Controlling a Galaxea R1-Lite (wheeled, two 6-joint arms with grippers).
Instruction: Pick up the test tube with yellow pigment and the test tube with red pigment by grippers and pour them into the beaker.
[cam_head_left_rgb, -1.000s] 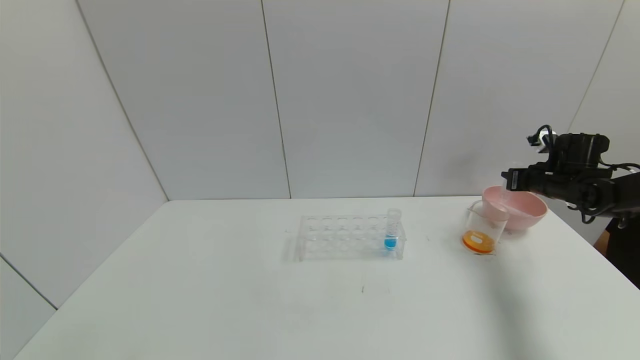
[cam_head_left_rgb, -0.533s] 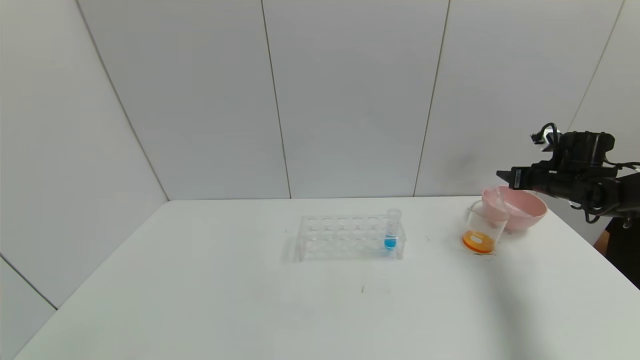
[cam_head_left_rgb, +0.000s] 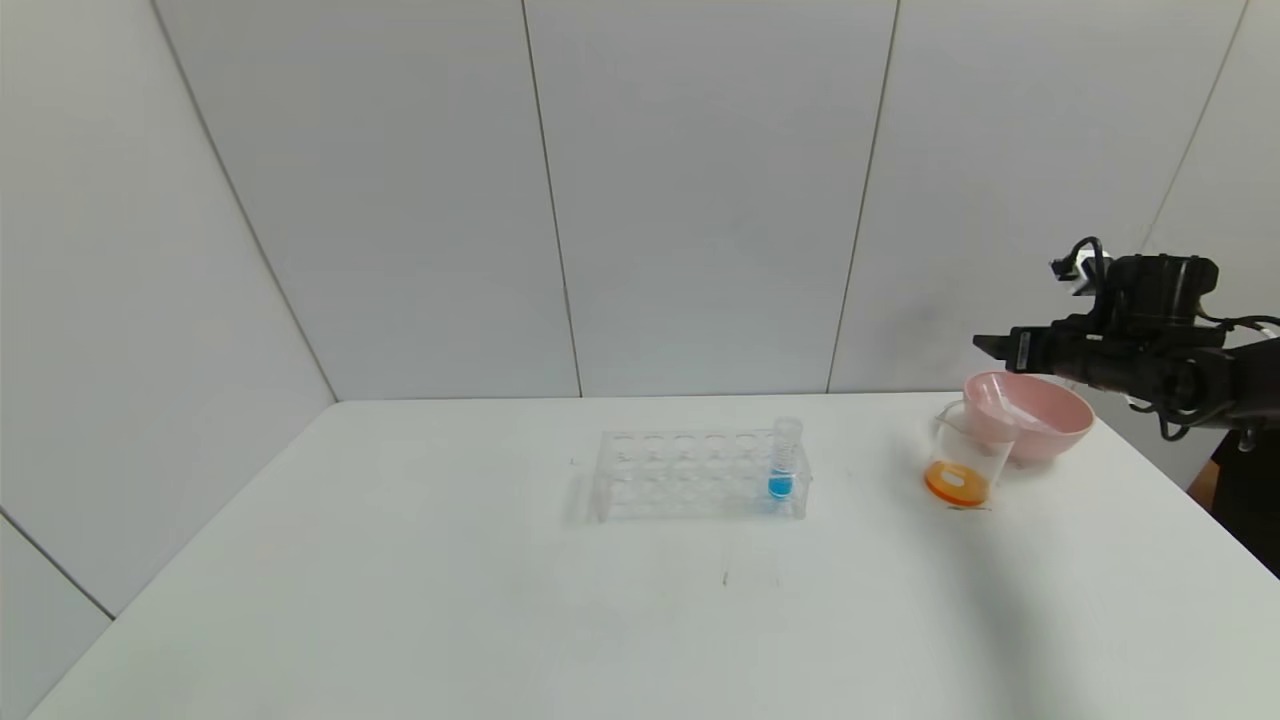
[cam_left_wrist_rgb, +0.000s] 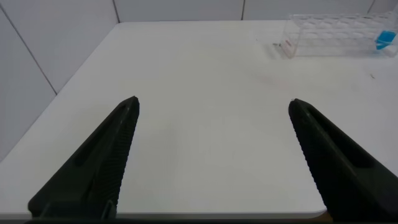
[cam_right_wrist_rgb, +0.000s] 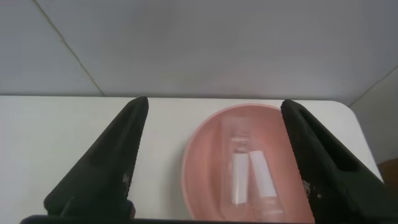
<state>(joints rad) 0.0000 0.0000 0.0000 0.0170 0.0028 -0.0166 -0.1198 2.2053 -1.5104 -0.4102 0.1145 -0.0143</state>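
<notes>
Grey panelled walls, white worktop (cam_head_left_rgb: 500, 600) | right gripper (cam_right_wrist_rgb: 211, 155) has risen from the pink bowl (cam_head_left_rgb: 1060, 425) at the far right corner, fingers apart, holding nothing | two emptied tubes (cam_right_wrist_rgb: 249, 177) lie in the bowl, so pouring looks done | beaker (cam_head_left_rgb: 965, 460) just beside it holds orange liquid | rack (cam_head_left_rgb: 690, 475) mid-worktop keeps the blue tube (cam_head_left_rgb: 783, 470) | left gripper (cam_left_wrist_rgb: 211, 155) idle, fingers apart, near the left edge.

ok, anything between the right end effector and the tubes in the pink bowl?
Nothing visible. The right end effector hangs open above the pink bowl, and the two tubes lie exposed inside. The beaker stands beside the bowl, out of the path. The left end effector is parked far away.
</notes>
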